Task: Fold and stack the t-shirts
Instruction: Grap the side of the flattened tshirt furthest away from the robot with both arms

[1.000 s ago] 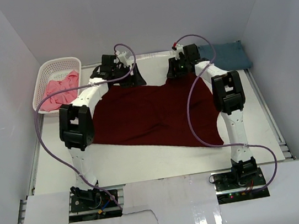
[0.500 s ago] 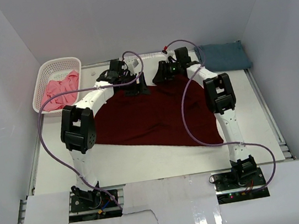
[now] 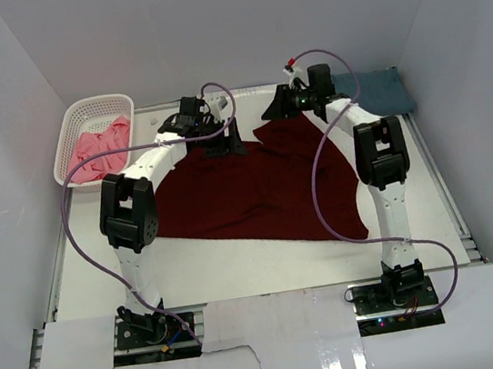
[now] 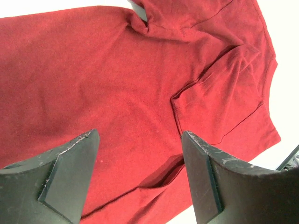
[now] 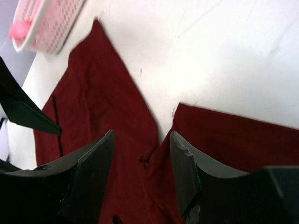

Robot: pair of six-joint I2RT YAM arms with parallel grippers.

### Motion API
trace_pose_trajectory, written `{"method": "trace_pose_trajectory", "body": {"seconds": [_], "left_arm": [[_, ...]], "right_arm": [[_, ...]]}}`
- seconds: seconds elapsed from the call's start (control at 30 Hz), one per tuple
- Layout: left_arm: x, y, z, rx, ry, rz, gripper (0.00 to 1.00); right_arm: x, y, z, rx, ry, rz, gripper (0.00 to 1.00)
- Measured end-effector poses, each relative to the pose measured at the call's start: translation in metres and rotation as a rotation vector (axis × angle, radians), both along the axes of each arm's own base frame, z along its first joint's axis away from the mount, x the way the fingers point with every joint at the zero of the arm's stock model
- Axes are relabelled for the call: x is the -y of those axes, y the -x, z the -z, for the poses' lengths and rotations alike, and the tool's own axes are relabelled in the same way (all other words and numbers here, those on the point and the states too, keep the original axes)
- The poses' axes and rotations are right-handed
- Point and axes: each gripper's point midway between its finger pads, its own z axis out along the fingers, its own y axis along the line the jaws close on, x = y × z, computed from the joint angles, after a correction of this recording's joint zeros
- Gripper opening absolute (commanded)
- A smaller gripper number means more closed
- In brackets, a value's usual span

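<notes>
The left gripper (image 4: 140, 135) hangs wide and empty over the maroon t-shirt (image 3: 257, 192), which is spread across the middle of the top view. The right gripper (image 5: 142, 135), upper centre, stands partly spread and seems to hold nothing. The cloth looks light, limp and creased, with one sleeve doubled over, and is best pinched at a hem or shoulder corner. The slate-blue t-shirt (image 3: 376, 93) lies folded upper right. The pink t-shirt (image 3: 99, 148) is crumpled in the basket (image 3: 97, 102) upper left.

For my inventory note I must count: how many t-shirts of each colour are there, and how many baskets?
maroon t-shirt: 1
slate-blue t-shirt: 1
pink t-shirt: 1
white basket: 1
Total: 4
</notes>
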Motion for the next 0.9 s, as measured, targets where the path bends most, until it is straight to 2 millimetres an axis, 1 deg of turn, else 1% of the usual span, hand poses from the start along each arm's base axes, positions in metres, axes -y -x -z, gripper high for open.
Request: {"method": "trace_pose_trajectory", "body": {"seconds": [0.07,0.17,0.23,0.27,0.33,0.37,0.43,0.47,0.57,0.63,0.67,0.7,0.77,0.9], "left_arm": [[0.0,-0.001,-0.003,0.006,0.0,0.0,0.82],[-0.002,-0.007,-0.006,0.022,-0.013,-0.018,0.85],[-0.007,-0.01,-0.006,0.02,-0.02,-0.045,0.86],[-0.01,-0.012,-0.006,0.015,-0.017,-0.061,0.86],[-0.021,-0.02,-0.007,0.004,-0.008,-0.106,0.86],[-0.031,-0.026,-0.007,0.001,-0.003,-0.14,0.87],[-0.059,-0.04,-0.006,0.002,-0.013,-0.224,0.87],[-0.078,-0.047,-0.005,0.004,-0.027,-0.277,0.87],[-0.125,-0.067,-0.005,0.024,-0.065,-0.407,0.87],[-0.15,-0.075,-0.006,0.036,-0.09,-0.472,0.87],[-0.159,-0.078,-0.007,0.042,-0.103,-0.495,0.88],[-0.164,-0.08,-0.007,0.047,-0.112,-0.51,0.88],[-0.167,-0.083,-0.012,0.062,-0.123,-0.524,0.88],[-0.164,-0.091,-0.024,0.099,-0.126,-0.529,0.88]], "right_arm": [[0.017,-0.011,-0.026,0.065,0.001,0.045,0.57],[0.043,-0.026,-0.055,0.15,0.021,0.113,0.57],[0.059,-0.04,-0.061,0.184,0.057,0.169,0.56],[0.069,-0.046,-0.06,0.191,0.086,0.203,0.56],[0.082,-0.055,-0.053,0.18,0.147,0.262,0.56],[0.087,-0.061,-0.048,0.178,0.179,0.29,0.55],[0.094,-0.068,-0.038,0.167,0.235,0.33,0.55],[0.096,-0.071,-0.032,0.16,0.26,0.344,0.55],[0.103,-0.073,-0.006,0.121,0.342,0.377,0.55],[0.107,-0.07,0.011,0.094,0.393,0.387,0.55],[0.108,-0.069,0.02,0.081,0.419,0.392,0.55],[0.109,-0.068,0.027,0.071,0.441,0.396,0.55],[0.109,-0.068,0.039,0.051,0.48,0.399,0.55],[0.108,-0.074,0.048,0.051,0.519,0.41,0.55]]}}
